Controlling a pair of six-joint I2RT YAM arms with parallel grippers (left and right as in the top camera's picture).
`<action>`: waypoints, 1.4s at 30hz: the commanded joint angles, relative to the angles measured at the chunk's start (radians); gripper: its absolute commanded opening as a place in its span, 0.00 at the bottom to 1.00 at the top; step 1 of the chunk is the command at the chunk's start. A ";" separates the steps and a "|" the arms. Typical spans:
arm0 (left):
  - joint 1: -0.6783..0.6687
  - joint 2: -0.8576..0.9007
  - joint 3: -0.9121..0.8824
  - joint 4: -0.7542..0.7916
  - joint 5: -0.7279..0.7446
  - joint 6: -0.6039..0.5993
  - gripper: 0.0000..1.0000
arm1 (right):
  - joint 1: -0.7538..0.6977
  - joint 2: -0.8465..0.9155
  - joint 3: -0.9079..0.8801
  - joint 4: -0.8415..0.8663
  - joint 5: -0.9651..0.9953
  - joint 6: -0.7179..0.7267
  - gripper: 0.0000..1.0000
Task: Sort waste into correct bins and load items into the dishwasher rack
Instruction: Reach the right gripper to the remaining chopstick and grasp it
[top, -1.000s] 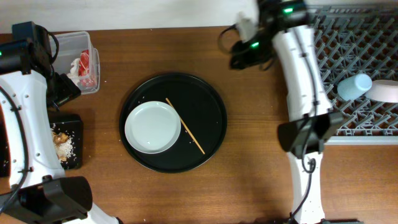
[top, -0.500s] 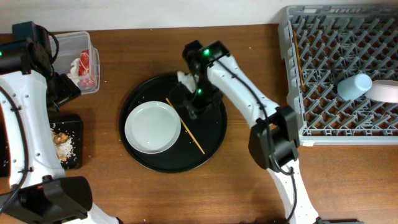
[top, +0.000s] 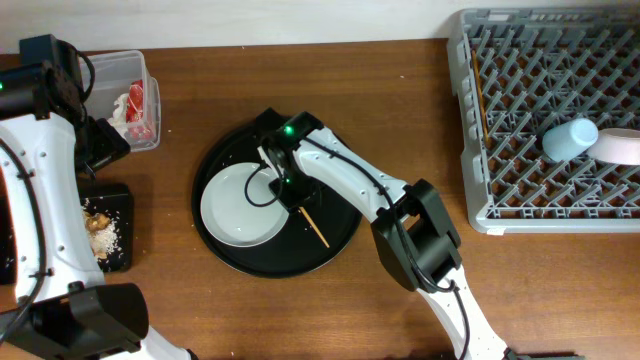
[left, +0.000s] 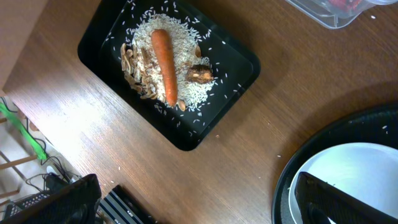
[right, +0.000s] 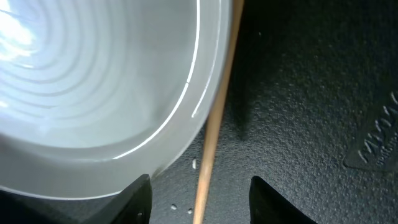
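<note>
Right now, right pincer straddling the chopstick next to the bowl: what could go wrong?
1. The chopstick lies flat on the round tray, right beside the rim of the bowl. The right pincer, open astride it, may catch that rim on closing and shove the bowl.
2. The stick is thin, so it could roll away or slip out of the grip when lifted.

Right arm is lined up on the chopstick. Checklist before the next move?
1. Chopstick sits inside right end effector: ok.
2. Jaws shut on it: not ok, gaps on both sides.
3. Chopstick free of white bowl rim: cannot tell, they overlap.
4. Room in dishwasher rack: ok, most pegs bare, blue cup at right.
5. Left end effector clear: ok, open, empty, by flat black tray.
</note>
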 joint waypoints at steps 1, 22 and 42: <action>0.006 -0.013 0.003 -0.001 -0.003 -0.012 0.99 | -0.009 -0.024 -0.006 0.002 0.059 0.029 0.50; 0.006 -0.013 0.003 -0.001 -0.003 -0.012 0.99 | -0.014 -0.024 -0.063 0.020 0.024 -0.019 0.50; 0.006 -0.013 0.003 -0.001 -0.003 -0.012 0.99 | -0.015 -0.022 -0.079 0.109 0.131 0.037 0.41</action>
